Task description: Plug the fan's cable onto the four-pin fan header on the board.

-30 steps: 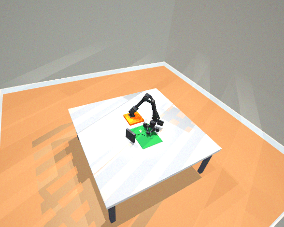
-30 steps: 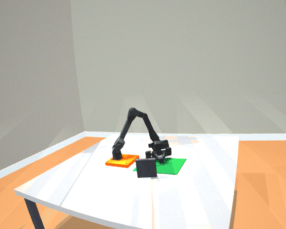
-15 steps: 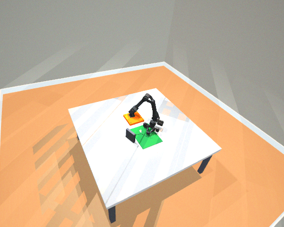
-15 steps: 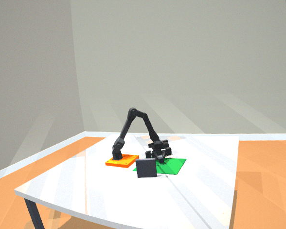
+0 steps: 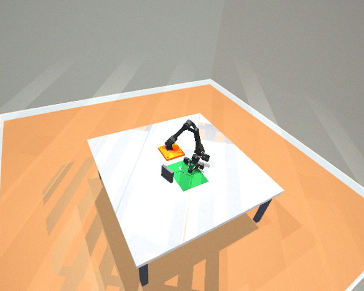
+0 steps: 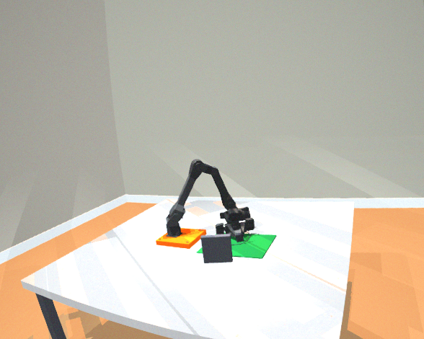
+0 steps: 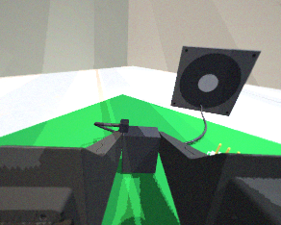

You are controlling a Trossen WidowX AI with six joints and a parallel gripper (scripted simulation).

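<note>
The pincer [image 5: 190, 171] [image 6: 239, 238] [image 7: 140, 135] has its two fingers pinching one dark, blocky plug [image 7: 140, 151], seen between the tips in the wrist view. There is one fan [image 5: 167, 173] [image 6: 217, 249] [image 7: 188, 82], one green board [image 5: 188, 182] [image 6: 252, 249] [image 7: 149, 112] and one arm [image 5: 197, 137] [image 6: 184, 191]. Three gold pins [image 7: 218, 148] can be counted beside the right-hand finger in the wrist picture; whether a fourth is hidden there cannot be told.

The plug lies directly between the fingertips, while the pins are off to one side, apart from it. A small black piece [image 7: 124, 126] sits just beyond the plug's upper left corner, with a dark loop running out from it. The cable [image 5: 180, 171] [image 7: 205, 127] drops from the fan and curves in behind the right-hand finger. The fan stands upright at the board's edge on the white worktop [image 5: 163, 219] [image 6: 241, 291] [image 7: 29, 101].

From its orange base plate [image 5: 168, 156] [image 6: 190, 241], the arm rises to a high elbow, then slopes down, bringing the pincer low over the board.
</note>
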